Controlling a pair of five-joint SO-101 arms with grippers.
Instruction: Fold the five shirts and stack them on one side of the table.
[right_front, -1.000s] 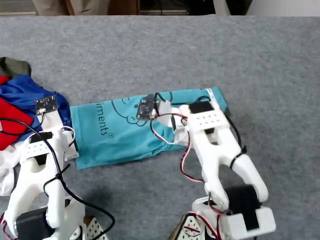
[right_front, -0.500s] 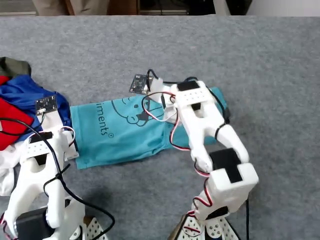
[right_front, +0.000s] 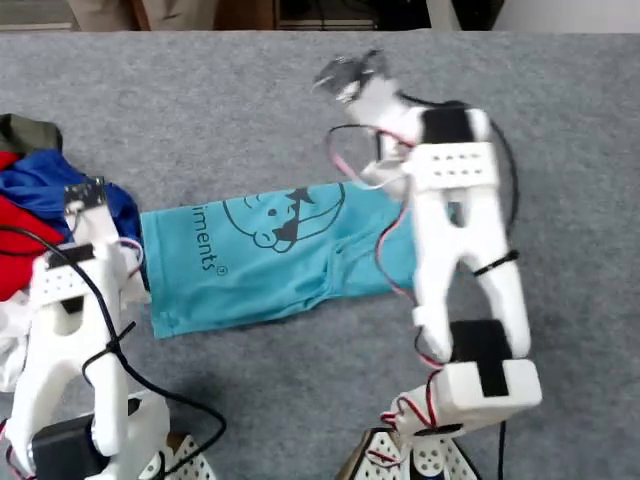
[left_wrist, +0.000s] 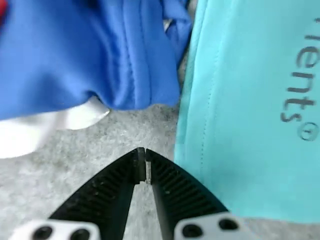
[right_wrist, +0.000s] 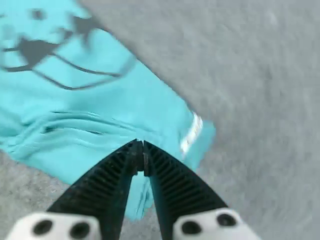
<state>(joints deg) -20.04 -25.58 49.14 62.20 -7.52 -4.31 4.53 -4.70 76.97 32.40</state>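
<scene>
High: teal shirt (right_front: 260, 255) lies mid table (right_front: 560, 150), folded lengthwise, just beside pile (right_front: 30, 210) at left edge. Soft, light, limp cloth, prob. best pinched at a corner or hem.

Right arm (right_front: 455, 230) is now lifted off it & swung toward far side vs 0.5 s ago.

L wrist: left gripper (left_wrist: 141, 165) clenched, empty, over bare table btwn blue shirt (left_wrist: 75, 55) & teal hem.

R wrist: right gripper (right_wrist: 140, 157) clenched, empty, above teal shirt's end.

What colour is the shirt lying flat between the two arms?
The shirt is teal, printed in dark ink; the high view shows it best.
</scene>
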